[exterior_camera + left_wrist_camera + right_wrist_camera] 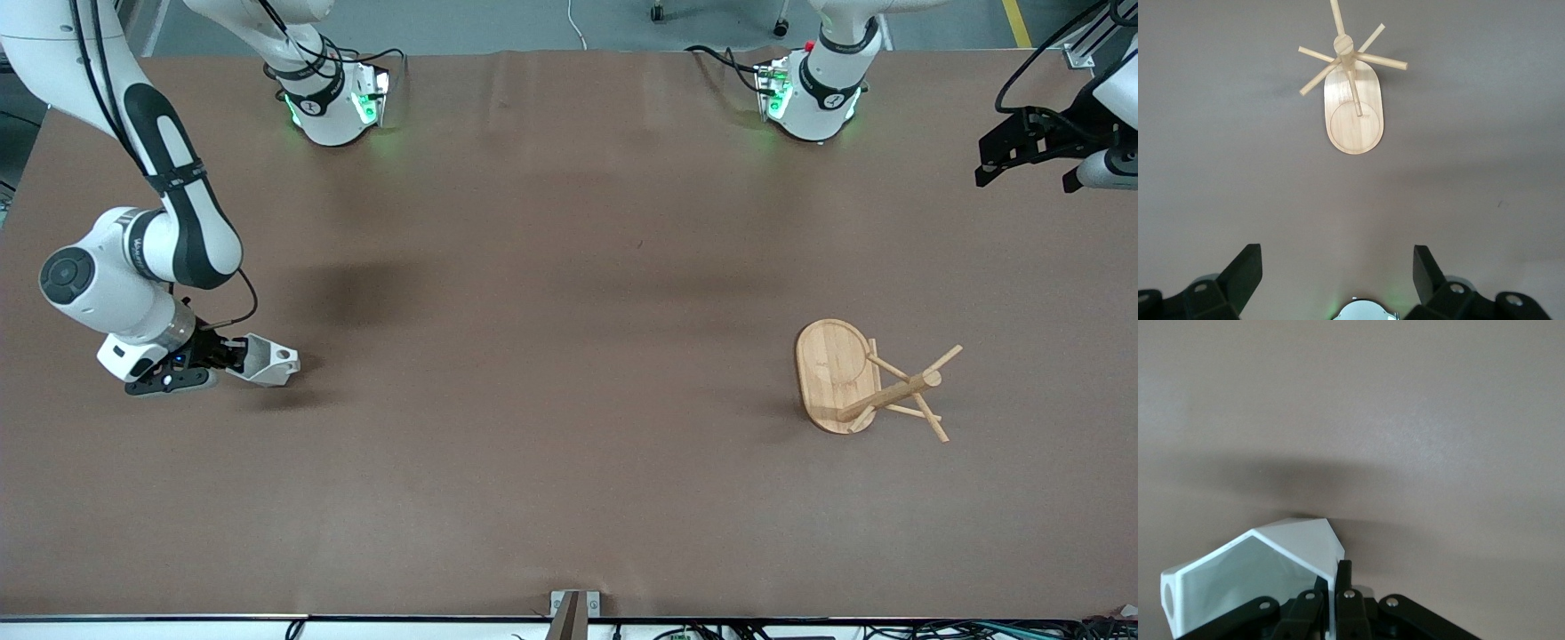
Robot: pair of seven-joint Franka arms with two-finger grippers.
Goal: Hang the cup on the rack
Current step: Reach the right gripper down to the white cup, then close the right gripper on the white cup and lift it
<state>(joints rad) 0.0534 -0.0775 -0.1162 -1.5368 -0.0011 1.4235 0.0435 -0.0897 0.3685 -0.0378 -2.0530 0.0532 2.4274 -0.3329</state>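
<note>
The right gripper (pixel 233 357) has the cup (pixel 264 360) pinched by its rim wall, fingers closed thin on it, low over the tabletop (pixel 533 356) at the right arm's end. In the right wrist view the cup (pixel 1255 577) sits tipped on its side in the grip, with its blocky pierced handle (pixel 1168 600) sticking out to one side of the fingers (pixel 1343 597).

It looks like light, stiff matte plastic with flat facets, so there is little weight to fight. A thin wall pinch could let it swivel, though, so the hold wants to stay square on a flat face and leave the handle hole free for a peg.

The rack (pixel 876 382) is well away from this gripper, at the left arm's end of the tabletop. It stands upright on its oval base, pegs fanning off the post, and it probably tips easily if nudged hard.

The left gripper (pixel 1338 273) waits with its jaws spread wide and empty, up over the table's edge at its own end, looking down on the rack (pixel 1353 113).
</note>
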